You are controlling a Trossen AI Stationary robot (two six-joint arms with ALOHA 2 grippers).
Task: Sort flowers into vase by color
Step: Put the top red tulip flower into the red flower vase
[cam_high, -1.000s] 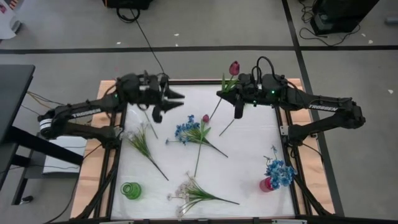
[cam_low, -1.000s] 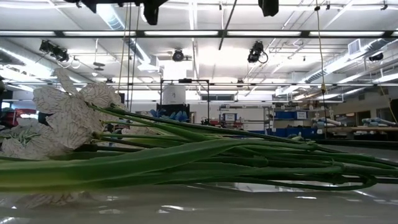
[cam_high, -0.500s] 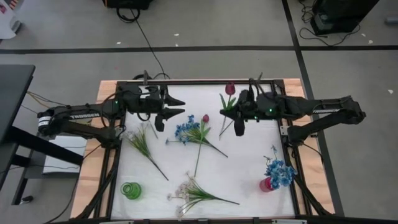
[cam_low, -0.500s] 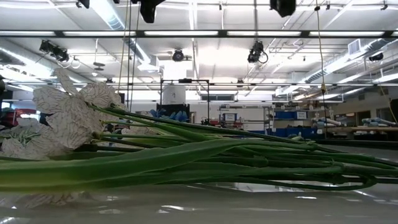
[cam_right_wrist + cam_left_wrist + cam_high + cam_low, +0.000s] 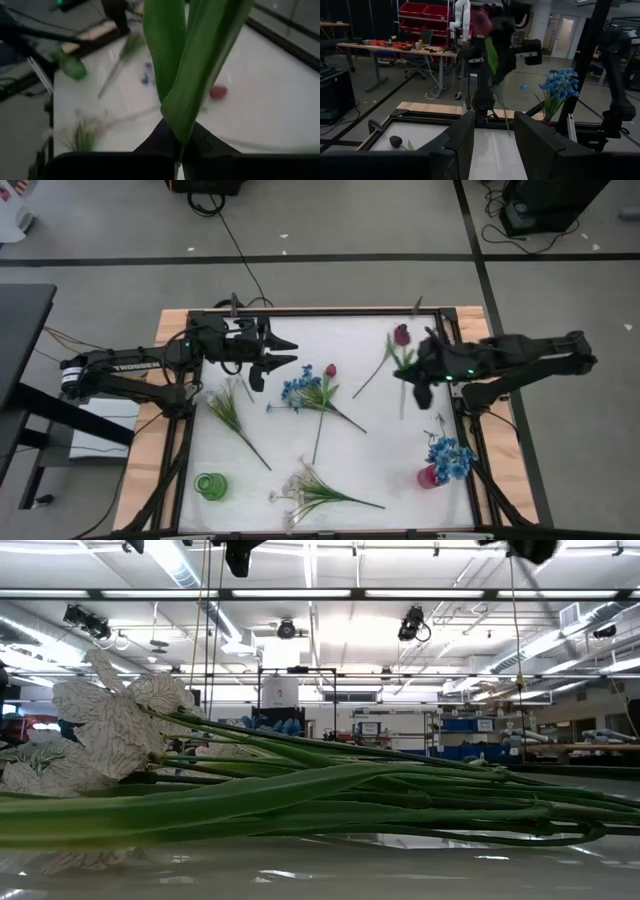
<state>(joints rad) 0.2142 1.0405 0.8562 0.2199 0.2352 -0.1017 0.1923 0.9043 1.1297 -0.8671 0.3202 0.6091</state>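
My right gripper (image 5: 413, 380) is over the table's right half, shut on a dark red tulip (image 5: 401, 335) that is off the table. The left wrist view shows this tulip (image 5: 482, 22) upright, blossom on top. My left gripper (image 5: 272, 356) hovers open over the far left of the table, holding nothing. A blue cluster (image 5: 296, 388), a second red tulip (image 5: 330, 370) and two pale sprays (image 5: 224, 402) (image 5: 303, 488) lie flat on the white surface. A pink vase (image 5: 428, 477) holds blue flowers (image 5: 452, 457); a green vase (image 5: 210, 485) stands near left. My right gripper pinches the tulip between its two fingers at the stem where the green leaves (image 5: 176, 125) begin, below the blossom. The leaves rise past the fingers. The tulip is lifted clear and upright, and its bare stem (image 5: 506, 117) hangs below the hold.
A thin stem (image 5: 368, 380) lies on the table left of my right gripper. The pale spray's long stems (image 5: 330, 795) fill the low view close to that camera. A raised black frame (image 5: 160, 395) borders the white surface. Bare white surface lies between the flowers and the pink vase.
My right gripper has carried the red tulip from the far edge toward the table's right and near side, closer to the pink vase; the tulip has stayed upright in the hold. My left gripper has shifted slightly toward the near edge, then kept still, open.
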